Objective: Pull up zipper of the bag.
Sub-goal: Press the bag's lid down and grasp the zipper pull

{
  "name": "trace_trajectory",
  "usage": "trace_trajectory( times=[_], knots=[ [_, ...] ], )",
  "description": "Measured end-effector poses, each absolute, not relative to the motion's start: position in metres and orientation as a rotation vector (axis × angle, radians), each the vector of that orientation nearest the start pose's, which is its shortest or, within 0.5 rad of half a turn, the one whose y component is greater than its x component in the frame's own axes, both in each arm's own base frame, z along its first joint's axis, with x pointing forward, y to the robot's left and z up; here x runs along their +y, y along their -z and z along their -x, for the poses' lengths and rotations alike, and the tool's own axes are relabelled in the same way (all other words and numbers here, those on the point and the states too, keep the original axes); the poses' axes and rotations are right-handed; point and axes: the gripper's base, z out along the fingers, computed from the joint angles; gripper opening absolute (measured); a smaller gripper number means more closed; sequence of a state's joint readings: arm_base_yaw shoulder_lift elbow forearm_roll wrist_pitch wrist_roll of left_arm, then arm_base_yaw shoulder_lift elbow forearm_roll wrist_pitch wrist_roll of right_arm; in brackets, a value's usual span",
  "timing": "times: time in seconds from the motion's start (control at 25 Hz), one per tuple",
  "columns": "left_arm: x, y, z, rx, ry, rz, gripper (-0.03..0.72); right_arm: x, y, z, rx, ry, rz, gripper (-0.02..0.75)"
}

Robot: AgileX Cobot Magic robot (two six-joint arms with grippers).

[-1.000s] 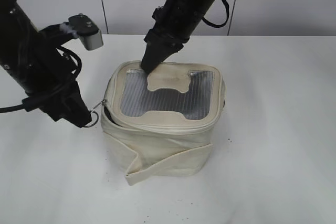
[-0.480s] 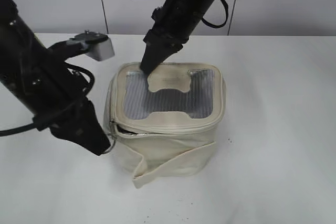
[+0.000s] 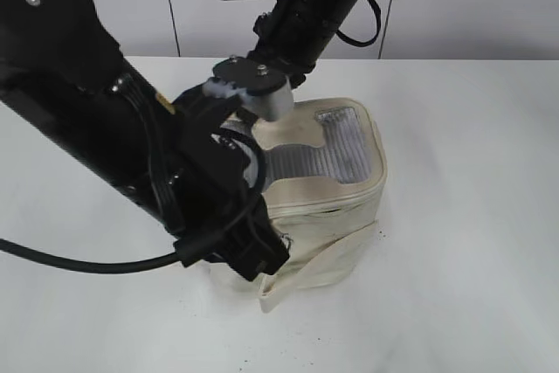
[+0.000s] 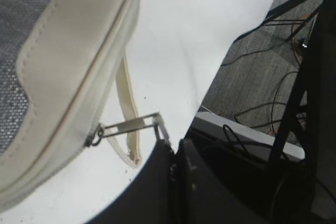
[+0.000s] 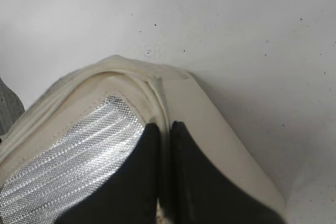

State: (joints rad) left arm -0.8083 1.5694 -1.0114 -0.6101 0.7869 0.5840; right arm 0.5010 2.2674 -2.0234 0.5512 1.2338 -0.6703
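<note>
The cream bag stands mid-table, its left half hidden behind my left arm. Its grey mesh top shows. My left gripper is low at the bag's front. In the left wrist view it is shut on the silver ring pull, stretched taut from the slider on the zipper track. My right gripper is shut on the bag's top rim beside the mesh. Its tips are hidden in the exterior view.
The loose cream strap hangs across the bag's front and shows in the left wrist view. The white table lies to the right. The table's edge, with cables on the floor beyond, is near my left gripper.
My left arm has swept right along the bag's front, drawing the pull and slider with it. The bag has shifted and tilted to the right. My right gripper stays on the rear rim.
</note>
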Motion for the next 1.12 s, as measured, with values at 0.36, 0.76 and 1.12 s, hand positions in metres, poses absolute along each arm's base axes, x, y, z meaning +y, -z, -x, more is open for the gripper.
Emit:
trace_trajectory(
  times=[0.36,0.76,1.12],
  knots=[
    [-0.252,-0.228,-0.184,2.553,0.753,-1.205,-0.002,0.269,-0.22,-0.4,2.46,-0.741,1.399,0.033],
    [-0.261,-0.233,-0.183,2.651,0.78,-0.931,-0.003,0.268,-0.22,-0.401,2.462,-0.729,1.397,0.032],
    [-0.29,-0.225,-0.173,2.582,0.786,-1.005,-0.003,0.267,-0.22,-0.401,2.464,-0.731,1.394,0.032]
  ],
)
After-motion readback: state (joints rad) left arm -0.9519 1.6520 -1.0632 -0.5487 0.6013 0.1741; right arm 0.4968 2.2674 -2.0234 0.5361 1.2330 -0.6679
